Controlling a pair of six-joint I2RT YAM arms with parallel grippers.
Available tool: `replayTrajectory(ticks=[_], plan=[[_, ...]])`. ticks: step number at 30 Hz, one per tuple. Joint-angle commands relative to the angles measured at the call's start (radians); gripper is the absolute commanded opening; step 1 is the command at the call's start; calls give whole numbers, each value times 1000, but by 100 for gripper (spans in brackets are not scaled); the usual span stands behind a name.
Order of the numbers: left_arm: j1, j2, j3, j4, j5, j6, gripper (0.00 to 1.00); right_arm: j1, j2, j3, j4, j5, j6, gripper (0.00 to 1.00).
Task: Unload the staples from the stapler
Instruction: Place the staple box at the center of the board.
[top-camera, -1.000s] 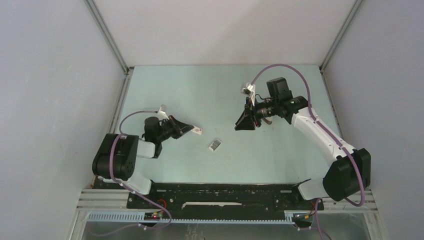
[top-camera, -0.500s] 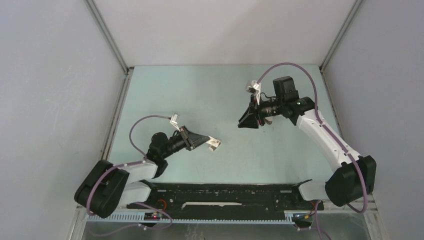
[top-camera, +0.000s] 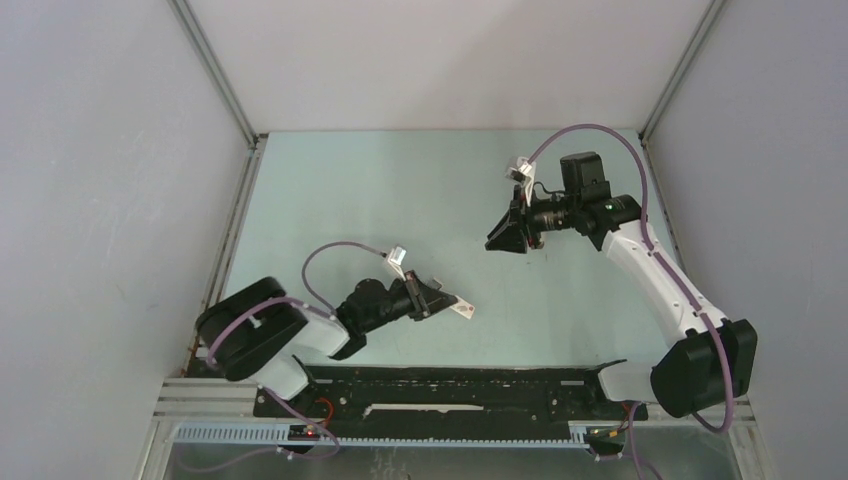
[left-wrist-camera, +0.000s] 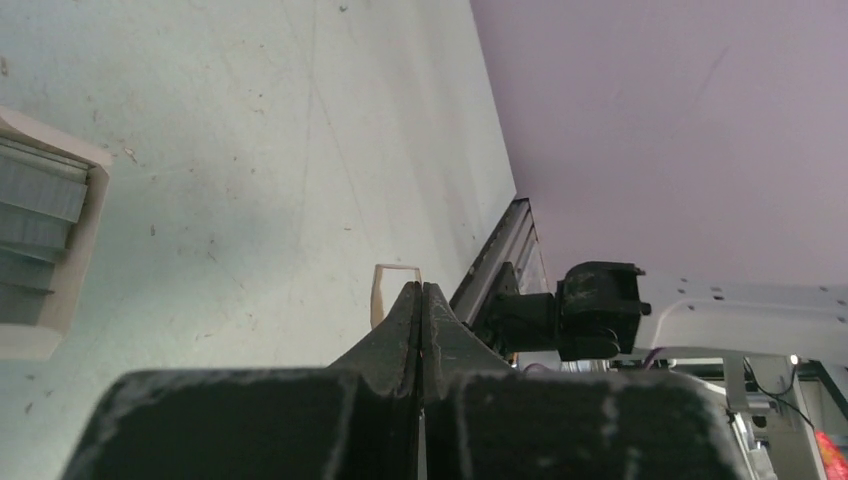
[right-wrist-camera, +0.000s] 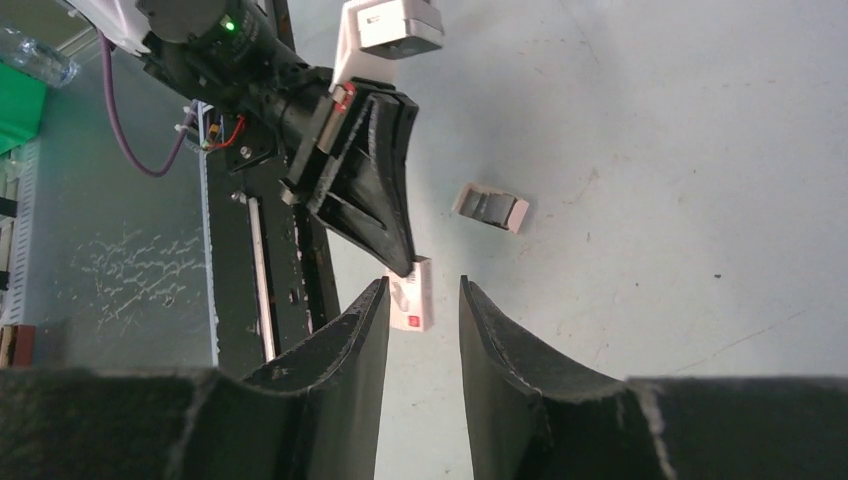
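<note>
Pinching white labelled piece (right-wrist-camera: 412, 295): left end effector (left-wrist-camera: 421, 290) | right end effector (right-wrist-camera: 422, 285) released | staples (left-wrist-camera: 35, 215): long axis across left wrist view

Pale mint table top (top-camera: 380, 190), 3 plain grey walls (top-camera: 440, 60), 2 aluminium corner posts (top-camera: 215, 75), even diffuse light

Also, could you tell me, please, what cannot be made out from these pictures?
1. All views: the stapler shows nowhere.
2. Left wrist view: the open box of grey strips is cut off by the left edge.
3. Right wrist view: the print on the small white box, pinched by the left fingers, is too small to read.
4. Top view: that white box is plain to see, but its print can't be read.
</note>
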Motion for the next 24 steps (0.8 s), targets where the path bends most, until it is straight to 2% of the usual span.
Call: replayTrajectory(ticks=[1, 8, 24], plan=[[-35, 166, 71, 233, -88, -82, 0, -15, -50, -23, 27, -20, 2, 40], [-70, 339, 149, 287, -140, -124, 0, -12, -42, -24, 25, -20, -1, 40], [-90, 475, 219, 251, -179, -155, 6, -7, -38, -25, 22, -20, -3, 40]])
